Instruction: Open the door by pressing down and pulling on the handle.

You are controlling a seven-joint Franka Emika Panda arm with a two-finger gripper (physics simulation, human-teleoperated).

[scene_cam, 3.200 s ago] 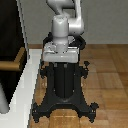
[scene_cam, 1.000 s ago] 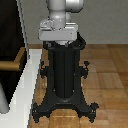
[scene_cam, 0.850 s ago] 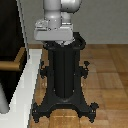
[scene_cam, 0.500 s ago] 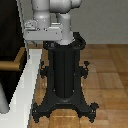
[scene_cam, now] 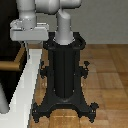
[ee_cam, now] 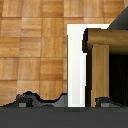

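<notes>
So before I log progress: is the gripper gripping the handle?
No. The gripper sits above the handle, fingertips barely visible.

The exterior view looks slightly downward from in front of the black pedestal (scene_cam: 64, 75), near enough that its splayed feet fill the lower frame. The wrist view looks steeply down, very close to the handle (ee_cam: 102, 55), over the wooden floor (ee_cam: 32, 45). Both views share the handle (scene_cam: 14, 64) and floor (scene_cam: 107, 75).
</notes>
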